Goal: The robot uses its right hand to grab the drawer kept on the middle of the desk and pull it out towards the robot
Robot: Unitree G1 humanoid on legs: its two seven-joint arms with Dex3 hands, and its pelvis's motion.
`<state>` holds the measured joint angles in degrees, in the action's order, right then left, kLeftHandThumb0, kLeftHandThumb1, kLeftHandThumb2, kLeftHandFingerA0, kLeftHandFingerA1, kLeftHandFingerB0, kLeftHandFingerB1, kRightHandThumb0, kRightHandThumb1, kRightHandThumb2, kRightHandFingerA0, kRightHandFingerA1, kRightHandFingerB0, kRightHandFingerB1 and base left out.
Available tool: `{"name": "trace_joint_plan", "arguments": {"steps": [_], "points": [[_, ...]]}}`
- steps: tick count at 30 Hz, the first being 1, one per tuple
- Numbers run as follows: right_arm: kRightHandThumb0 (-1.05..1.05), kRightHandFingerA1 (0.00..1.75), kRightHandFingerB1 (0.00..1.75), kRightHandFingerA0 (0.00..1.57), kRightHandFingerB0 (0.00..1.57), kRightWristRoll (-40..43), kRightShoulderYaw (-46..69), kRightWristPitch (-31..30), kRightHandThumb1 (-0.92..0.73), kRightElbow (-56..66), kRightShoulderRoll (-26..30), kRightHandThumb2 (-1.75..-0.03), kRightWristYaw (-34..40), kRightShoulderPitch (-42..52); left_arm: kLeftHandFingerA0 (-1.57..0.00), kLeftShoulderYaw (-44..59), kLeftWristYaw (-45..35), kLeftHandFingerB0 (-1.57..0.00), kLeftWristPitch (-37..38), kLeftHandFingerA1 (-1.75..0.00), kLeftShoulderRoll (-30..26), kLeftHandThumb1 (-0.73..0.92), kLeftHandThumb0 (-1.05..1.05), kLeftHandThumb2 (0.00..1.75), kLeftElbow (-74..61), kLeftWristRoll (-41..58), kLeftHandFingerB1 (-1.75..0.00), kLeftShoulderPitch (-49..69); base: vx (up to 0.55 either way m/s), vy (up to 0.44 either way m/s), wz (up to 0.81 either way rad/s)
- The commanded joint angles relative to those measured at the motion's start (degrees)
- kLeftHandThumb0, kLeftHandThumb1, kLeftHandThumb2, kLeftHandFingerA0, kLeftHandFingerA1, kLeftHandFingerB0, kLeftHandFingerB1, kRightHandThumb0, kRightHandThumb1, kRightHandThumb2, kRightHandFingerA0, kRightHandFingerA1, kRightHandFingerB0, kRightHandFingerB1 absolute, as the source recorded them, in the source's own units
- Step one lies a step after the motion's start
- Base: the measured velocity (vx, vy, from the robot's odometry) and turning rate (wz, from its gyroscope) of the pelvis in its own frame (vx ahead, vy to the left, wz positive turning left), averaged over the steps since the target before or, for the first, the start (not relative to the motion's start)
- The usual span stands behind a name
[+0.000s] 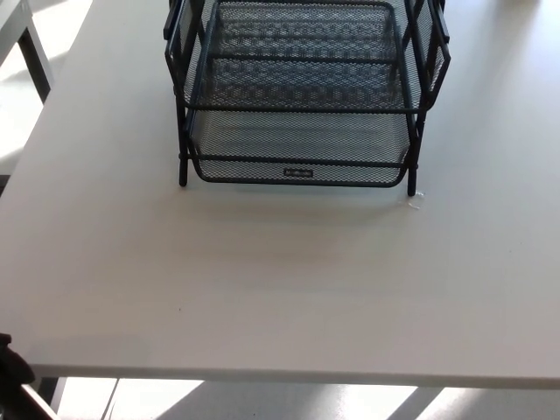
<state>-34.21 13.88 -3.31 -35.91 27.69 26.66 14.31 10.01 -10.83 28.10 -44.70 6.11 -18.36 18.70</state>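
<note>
White counter (262, 289) carries black mesh drawer rack (302, 96), open front facing robot for pulling; neither robot hand visible, grip unknown.

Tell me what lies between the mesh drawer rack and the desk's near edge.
Nothing: in the head view the desk is bare from the drawer rack to its near edge.

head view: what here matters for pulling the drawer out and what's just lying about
For the job:
- black mesh drawer rack
- its bottom drawer, not pulled out
- white desk it stands on

Just lying about:
- small white scrap by the rack's front right leg
- neighbouring table's leg, top left
</note>
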Motion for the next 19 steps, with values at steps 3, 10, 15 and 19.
{"name": "trace_joint_plan", "arguments": {"steps": [3, 10, 15, 19], "points": [[-0.64, 0.76, 0.47, 0.50, 0.32, 3.9, -3.4, -2.4, -0.49, -0.3, 0.7, -0.87, -7.2, 0.0, -0.79, 0.1, -0.3, -0.81, -0.2, -0.85, 0.1, 0.55, -0.28, 0.57, -0.2, -0.6, -0.54, 0.3, 0.00, 0.000, 0.00], [-0.67, 0.77, 0.47, 0.55, 0.34, 6.0, -5.8, -3.2, -0.51, 0.8, 1.7, -0.87, -12.8, 0.5, -0.80, 0.0, -0.1, -0.81, 0.4, -0.85, 0.2, 0.55, -0.29, 0.57, 0.5, -0.5, -0.54, 0.0, 0.00, 0.000, 0.00], [-0.60, 0.74, 0.34, 0.58, 0.43, 6.8, -7.9, -2.7, -0.62, -0.4, 2.6, -0.59, -15.4, -0.7, -0.79, 0.3, 0.1, -0.80, 0.1, -0.87, 0.4, 0.56, -0.29, 0.57, -0.1, -0.6, -0.55, 0.3, 0.00, 0.000, 0.00], [-0.61, 0.78, 0.48, 0.72, 0.35, 8.0, -8.9, -0.2, -0.50, -2.4, 3.6, -0.86, -16.8, -1.2, -0.79, 0.3, 0.3, -0.80, 0.0, -0.85, 0.4, 0.56, -0.29, 0.57, -0.2, -0.9, -0.54, 0.4, 0.00, 0.000, 0.00]]}}
